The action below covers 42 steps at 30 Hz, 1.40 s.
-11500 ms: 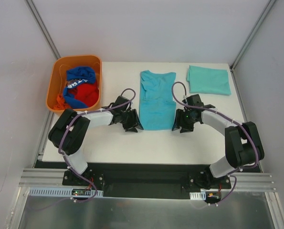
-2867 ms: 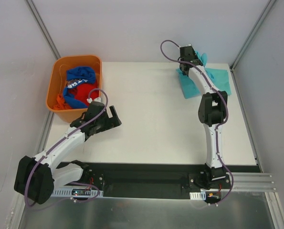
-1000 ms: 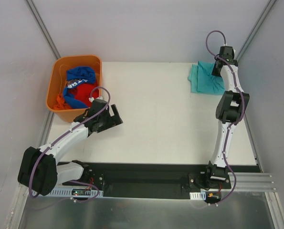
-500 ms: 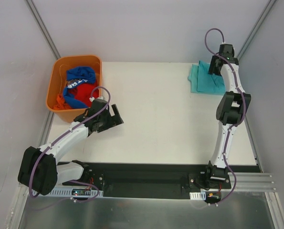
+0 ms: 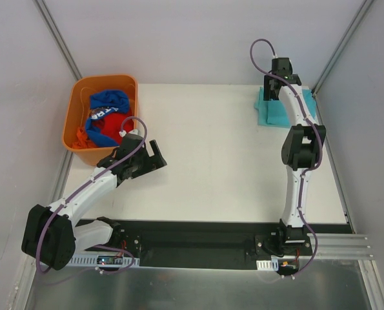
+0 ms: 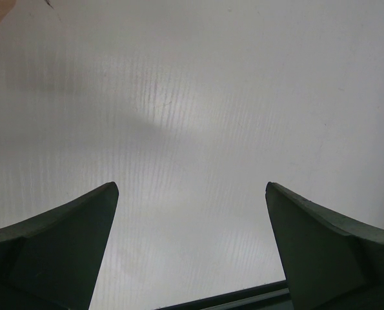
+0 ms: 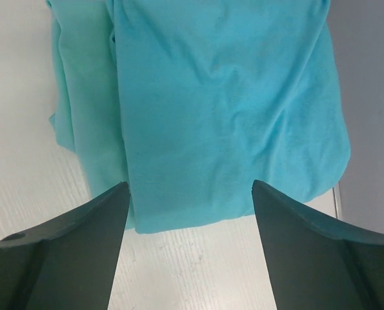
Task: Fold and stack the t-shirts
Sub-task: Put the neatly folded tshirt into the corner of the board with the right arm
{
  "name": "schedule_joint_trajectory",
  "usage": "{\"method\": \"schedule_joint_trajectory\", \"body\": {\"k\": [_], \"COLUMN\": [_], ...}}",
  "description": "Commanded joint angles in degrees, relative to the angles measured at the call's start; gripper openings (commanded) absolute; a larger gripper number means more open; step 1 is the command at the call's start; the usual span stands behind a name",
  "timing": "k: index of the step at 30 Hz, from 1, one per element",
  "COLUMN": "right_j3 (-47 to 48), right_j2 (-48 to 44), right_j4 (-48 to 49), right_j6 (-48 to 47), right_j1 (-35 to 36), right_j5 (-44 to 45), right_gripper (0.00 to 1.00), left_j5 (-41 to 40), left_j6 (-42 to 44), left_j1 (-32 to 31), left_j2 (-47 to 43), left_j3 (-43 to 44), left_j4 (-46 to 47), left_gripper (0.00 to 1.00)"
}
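White tabletop (image 5: 217,161) is now left bare across its middle, where one of the two teal t-shirts (image 5: 269,115) had been lying in a long fold some seconds earlier. At the far left corner the orange bin (image 5: 104,78) is seen unchanged, with a royal-blue garment (image 5: 108,102) and a red garment (image 5: 117,126) heaped in it. Both t-shirts are now found together at the far right corner, partly hidden in the overhead view by the right arm. In the right wrist view the upper t-shirt (image 7: 230,110) is shown laid over the lower t-shirt (image 7: 82,123), a strip of which is left uncovered along one side. The right pincer (image 7: 188,187) is held above one edge of that pile with its jaws apart and nothing between them. It was opened within the last few seconds, so the carried shirt is judged released. The left pincer (image 6: 192,187) is held wide apart over bare tabletop near the bin, with nothing in it. The stack is therefore judged formed, if slightly offset, and only withdrawal of the arm and perhaps squaring of the edges appears to be left.
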Motion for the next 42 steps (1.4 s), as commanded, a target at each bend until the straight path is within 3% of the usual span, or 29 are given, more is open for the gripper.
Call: {"method": "schedule_joint_trajectory", "body": {"k": [1, 9, 19, 22, 23, 27, 32, 34, 42], "right_j3": [0.74, 4.26, 5.4, 5.22, 5.22, 4.96, 4.61, 4.52, 4.08], "right_j2": [-1.93, 6.69, 10.65, 10.65, 10.48, 8.72, 7.31, 7.05, 2.22], "right_j4": [0.95, 1.04, 2.27, 2.45, 2.71, 3.51, 4.21, 4.21, 5.09], "right_j6": [-1.2, -4.18, -6.2, -5.42, -5.15, -3.83, -3.3, -2.95, -0.76], "right_j1": [-0.83, 0.49, -0.03, -0.3, -0.3, -0.74, -1.09, -1.27, -1.27], "right_j5": [-3.86, -1.85, -0.09, 0.62, 0.36, -0.61, 0.35, 0.62, -2.63], "right_gripper": [0.77, 0.65, 0.59, 0.5, 0.43, 0.38, 0.18, 0.04, 0.01], "left_j5": [0.21, 0.3, 0.3, 0.3, 0.22, 0.3, 0.48, 0.39, 0.22], "left_j6": [0.24, 0.24, -0.2, -0.2, -0.2, -0.11, -0.11, -0.11, 0.06], "left_j1": [0.55, 0.55, 0.55, 0.46, 0.55, 0.55, 0.55, 0.55, 0.55], "left_j2": [-0.68, -0.85, 0.02, 0.03, 0.03, 0.2, 0.55, 0.47, -0.33], "left_j3": [-0.57, -0.92, -1.19, -1.27, -1.27, -1.27, -1.18, -1.18, -1.36], "left_j4": [1.6, 1.95, 2.21, 2.3, 2.3, 2.3, 2.48, 2.48, 2.48], "left_gripper": [0.99, 0.99, 0.99, 0.99, 0.99, 0.99, 0.99, 0.99, 0.99]}}
